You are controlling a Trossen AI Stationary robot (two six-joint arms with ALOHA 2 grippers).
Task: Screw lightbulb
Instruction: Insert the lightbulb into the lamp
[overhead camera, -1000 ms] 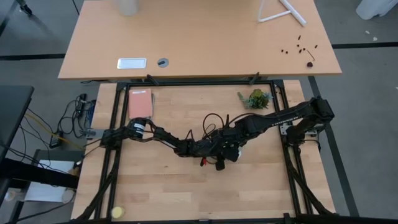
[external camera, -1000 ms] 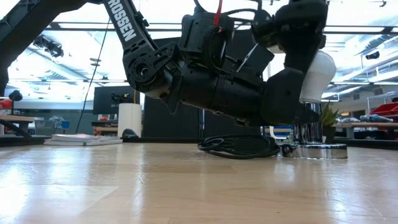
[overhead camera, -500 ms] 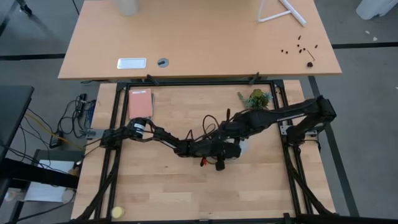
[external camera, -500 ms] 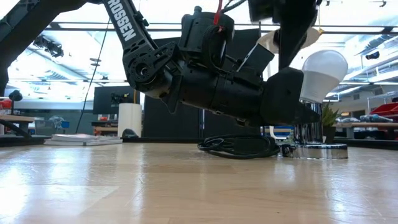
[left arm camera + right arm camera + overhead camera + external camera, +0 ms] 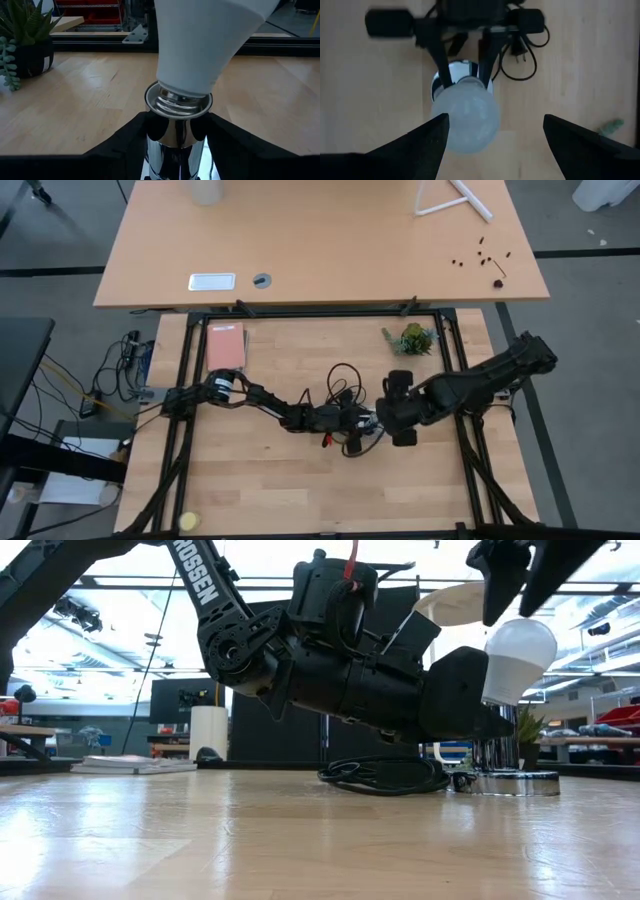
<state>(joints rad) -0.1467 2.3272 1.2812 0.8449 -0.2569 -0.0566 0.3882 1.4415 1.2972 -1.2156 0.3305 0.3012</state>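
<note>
My left end effector [image 5: 177,135] reaches low across the counter [image 5: 270,480] and pinches the upright chrome socket stem [image 5: 176,142] between its two dark fingers [image 5: 125,142], one on either side. The lightbulb [image 5: 517,660] sits on top of that stem, its greyish screw base in the stem's mouth and its white body leaning to one side rather than standing straight. Below the stem, the round silvery socket disc [image 5: 515,783] lies flat on the counter, with the black cord [image 5: 385,776] coiled just beside it.

My right end effector [image 5: 492,132] hangs above the lightbulb, spread wide and gripping nothing; seen from its wrist, the white globe lies nearer one finger [image 5: 415,145] than the other, and neither finger touches the glass.

A small potted plant [image 5: 412,338] stands well beyond the socket disc, and a pink book [image 5: 226,345] lies farther off, near my left arm's base.
</note>
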